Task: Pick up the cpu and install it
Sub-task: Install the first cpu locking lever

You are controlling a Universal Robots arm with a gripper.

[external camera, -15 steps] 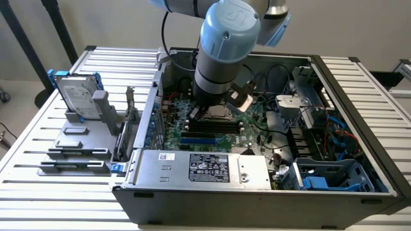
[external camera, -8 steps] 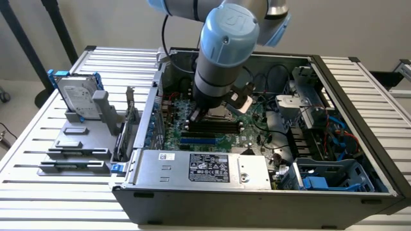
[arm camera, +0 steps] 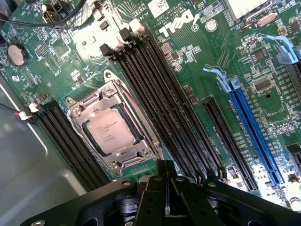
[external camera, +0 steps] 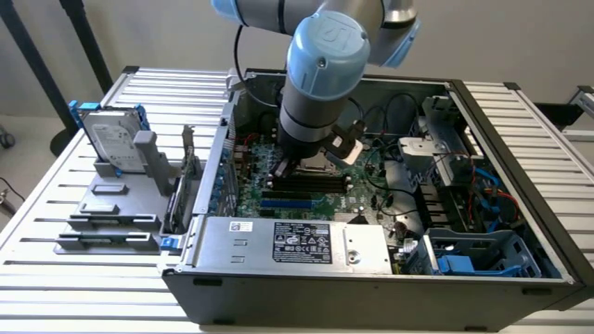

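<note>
Lying flat in its socket [arm camera: 113,136], square cpu [arm camera: 109,132] lined up with the frame; gripper [arm camera: 165,188] pressed together, empty.

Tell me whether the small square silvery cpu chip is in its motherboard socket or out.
In: the small square silvery cpu lies flat inside the metal socket frame on the green motherboard, beside the black memory slots.
</note>
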